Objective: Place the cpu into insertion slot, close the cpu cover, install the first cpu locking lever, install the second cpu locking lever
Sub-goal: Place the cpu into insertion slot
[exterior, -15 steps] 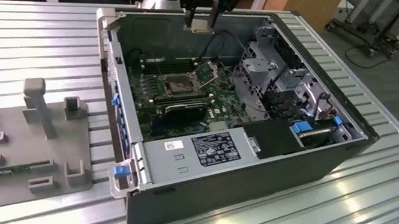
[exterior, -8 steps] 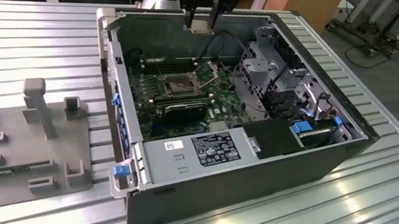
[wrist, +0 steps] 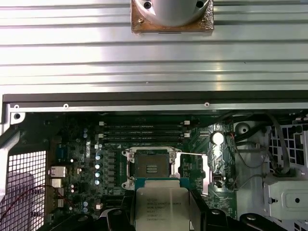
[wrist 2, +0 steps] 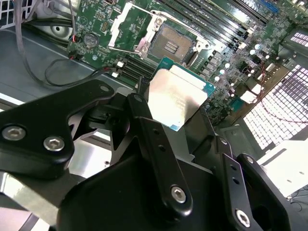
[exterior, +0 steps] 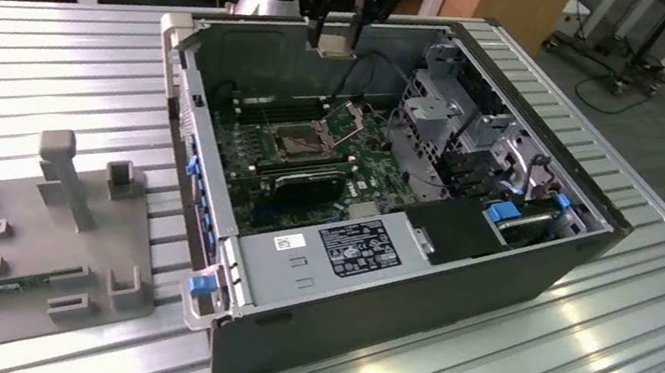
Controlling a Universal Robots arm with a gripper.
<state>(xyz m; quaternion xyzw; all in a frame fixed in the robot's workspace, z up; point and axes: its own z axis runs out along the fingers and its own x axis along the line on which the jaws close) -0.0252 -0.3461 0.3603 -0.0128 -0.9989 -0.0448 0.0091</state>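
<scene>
The cpu (wrist 2: pixel 175 94) is pinched by 2 opposite edges between the fingers of the gripper (wrist 2: pixel 177 111), metal top facing the second wrist view. It hangs in the air above the motherboard (wrist: pixel 86 159), apart from the open insertion slot (wrist 2: pixel 173 45). The cpu cover (wrist 2: pixel 126 23) lies swung open beside the slot. Judgement: placement is in hand. Square the chip's edges to the socket frame and lower it flat, with no sliding across the contacts.

Silvery-topped square cpu (wrist 2: pixel 178 98) aloft above the bare insertion slot (wrist 2: pixel 173 45) (cpu cover (wrist 2: pixel 126 20) tilted open beside it).
</scene>
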